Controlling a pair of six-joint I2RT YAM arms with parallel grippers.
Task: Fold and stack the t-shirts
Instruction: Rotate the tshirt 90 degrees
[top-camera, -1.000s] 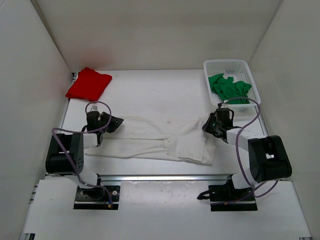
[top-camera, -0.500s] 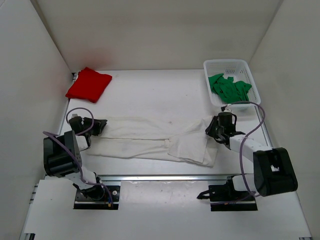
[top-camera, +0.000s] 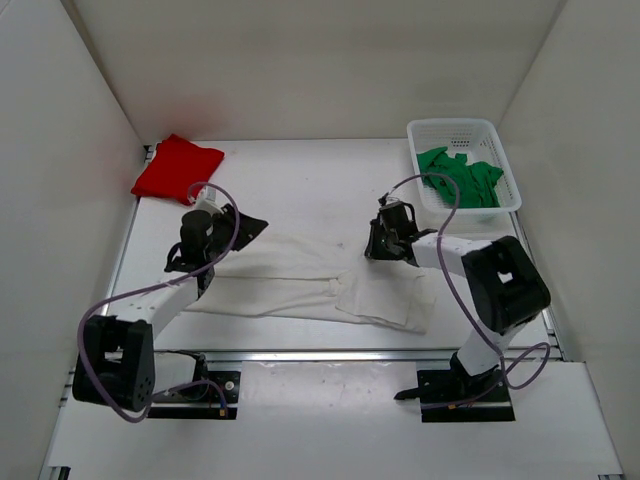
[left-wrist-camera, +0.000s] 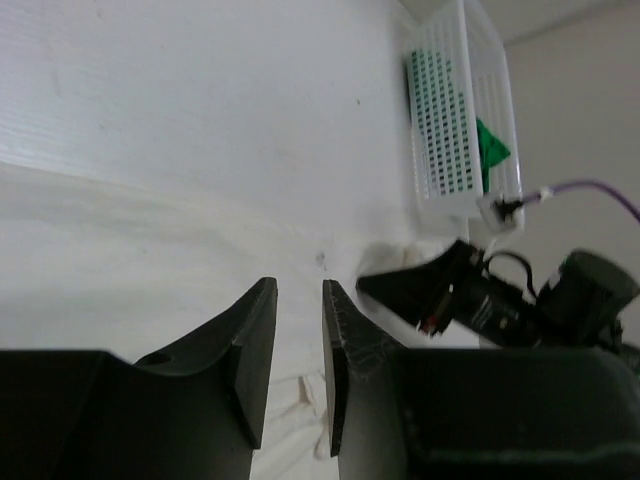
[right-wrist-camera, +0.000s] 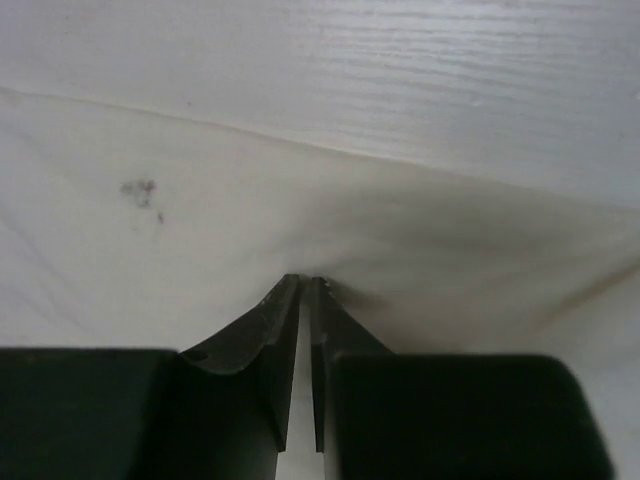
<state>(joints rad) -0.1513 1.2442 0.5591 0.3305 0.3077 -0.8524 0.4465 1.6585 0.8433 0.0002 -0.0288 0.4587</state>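
Site notes: white plastic mesh basket (top-camera: 455, 131) sits at far right corner of white table (top-camera: 320, 185). Plain white walls (top-camera: 320, 60) rise on three sides.

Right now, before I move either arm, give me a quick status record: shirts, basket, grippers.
red shirt: folded, far left
white shirt: spread out across the near middle, not stacked
green shirt: bunched in the basket
basket: far right
left gripper: raised well above the white shirt, jaws slightly apart, grip unclear
right gripper: shut on the white shirt's far right edge, cloth puckered at the tips
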